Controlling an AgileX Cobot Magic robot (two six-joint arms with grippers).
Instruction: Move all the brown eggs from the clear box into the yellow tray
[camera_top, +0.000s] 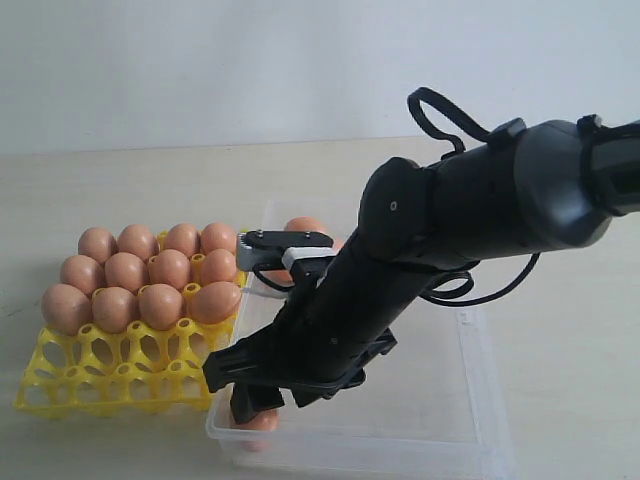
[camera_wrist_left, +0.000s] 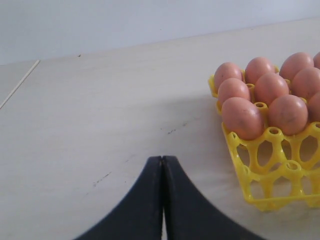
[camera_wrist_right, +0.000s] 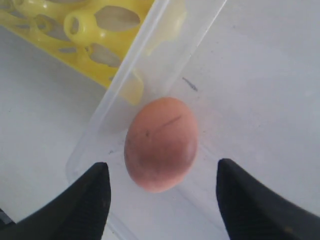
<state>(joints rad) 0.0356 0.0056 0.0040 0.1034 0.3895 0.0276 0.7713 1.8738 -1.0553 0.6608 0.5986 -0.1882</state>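
Pale worktop (camera_top: 580, 330), and the yellow tray (camera_top: 120, 375) keeps its near cups bare for more. Right claw (camera_wrist_right: 162, 170) hangs released, jaws wide astride one brown egg (camera_wrist_right: 161, 144) in the clear box (camera_top: 495, 400) corner beside the tray, lined up to pinch. Left claw (camera_wrist_left: 162, 159) clenched, parked aside.

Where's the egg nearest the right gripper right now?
In the exterior view the brown egg lies in the clear box's front-left corner, beside the yellow tray, with the open right gripper around it, not touching.
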